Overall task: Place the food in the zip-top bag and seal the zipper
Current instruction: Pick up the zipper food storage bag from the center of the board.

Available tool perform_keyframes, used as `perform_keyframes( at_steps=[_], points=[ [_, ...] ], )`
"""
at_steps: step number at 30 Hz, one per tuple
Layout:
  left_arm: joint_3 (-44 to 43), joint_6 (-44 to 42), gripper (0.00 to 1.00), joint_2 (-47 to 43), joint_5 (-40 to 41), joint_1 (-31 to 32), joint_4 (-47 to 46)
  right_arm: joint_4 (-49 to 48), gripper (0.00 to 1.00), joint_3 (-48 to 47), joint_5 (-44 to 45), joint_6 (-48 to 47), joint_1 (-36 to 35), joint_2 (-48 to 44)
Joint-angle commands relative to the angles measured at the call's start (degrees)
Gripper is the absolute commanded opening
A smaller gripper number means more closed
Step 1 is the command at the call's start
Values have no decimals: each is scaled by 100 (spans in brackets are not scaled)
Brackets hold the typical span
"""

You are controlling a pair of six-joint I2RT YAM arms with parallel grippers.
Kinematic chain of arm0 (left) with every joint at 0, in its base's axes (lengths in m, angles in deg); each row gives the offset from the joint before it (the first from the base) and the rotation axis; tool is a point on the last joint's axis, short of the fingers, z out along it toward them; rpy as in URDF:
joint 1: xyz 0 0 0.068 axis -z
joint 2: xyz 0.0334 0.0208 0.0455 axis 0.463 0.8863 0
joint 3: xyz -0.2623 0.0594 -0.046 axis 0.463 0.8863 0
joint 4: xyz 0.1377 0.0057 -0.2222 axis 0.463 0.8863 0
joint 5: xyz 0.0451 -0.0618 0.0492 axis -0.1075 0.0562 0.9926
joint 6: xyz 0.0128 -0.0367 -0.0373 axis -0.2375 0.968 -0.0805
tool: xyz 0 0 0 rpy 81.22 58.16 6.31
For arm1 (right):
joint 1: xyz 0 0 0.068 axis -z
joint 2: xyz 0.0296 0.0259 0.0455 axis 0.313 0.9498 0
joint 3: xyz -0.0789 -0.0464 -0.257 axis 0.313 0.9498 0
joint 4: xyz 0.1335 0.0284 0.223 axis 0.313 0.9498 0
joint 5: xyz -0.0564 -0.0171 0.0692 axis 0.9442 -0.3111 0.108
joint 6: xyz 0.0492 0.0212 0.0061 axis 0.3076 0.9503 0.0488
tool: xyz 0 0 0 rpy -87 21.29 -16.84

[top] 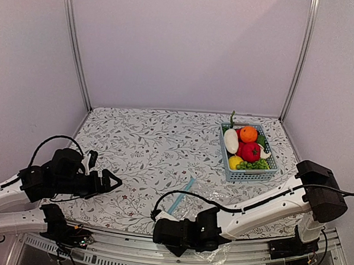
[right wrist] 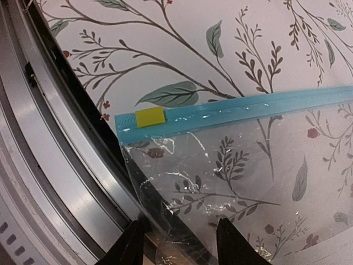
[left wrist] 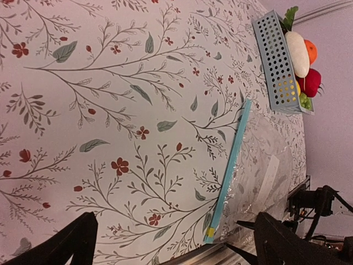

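The food lies in a light blue mesh basket (top: 270, 171) at the back right: white radish (top: 230, 140), orange (top: 248, 134), red tomato (top: 251, 152), yellow lemon (top: 235, 162) and green bunch (top: 255, 165). The clear zip-top bag (right wrist: 248, 165) lies flat at the table's near edge, one corner hanging over it. Its light blue zipper (right wrist: 237, 107) carries a yellow tab (right wrist: 150, 117). My right gripper (right wrist: 179, 248) is open, its fingers straddling the bag's overhanging side edge. My left gripper (left wrist: 176, 248) is open and empty, well left of the bag (left wrist: 265, 160).
The metal rail (right wrist: 49, 165) of the table's near edge runs just beside my right gripper. The floral tablecloth (top: 152, 149) stretches between bag and basket. Pale walls and metal posts (top: 77, 50) enclose the table at the back and sides.
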Motion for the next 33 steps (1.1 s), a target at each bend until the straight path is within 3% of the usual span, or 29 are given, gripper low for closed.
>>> perform_keyframes(
  at_steps=[1, 8, 13, 21, 33],
  points=[
    [59, 70, 100, 75, -113, 87, -169, 65, 38, -30, 252, 149, -39, 233],
    [78, 121, 100, 160, -313, 95, -352, -91, 9, 199, 507, 438, -38, 115],
    [106, 297, 99, -6, -318, 190, -418, -403, 0, 438, 749, 779, -38, -314],
    [92, 576, 100, -231, -303, 543, -667, -942, 0, 674, 1496, 1217, -39, -1169],
    [-292, 739, 100, 628, 393, 1931, -1684, -1183, 0, 262, 2092, 1353, -39, -1260]
  ],
)
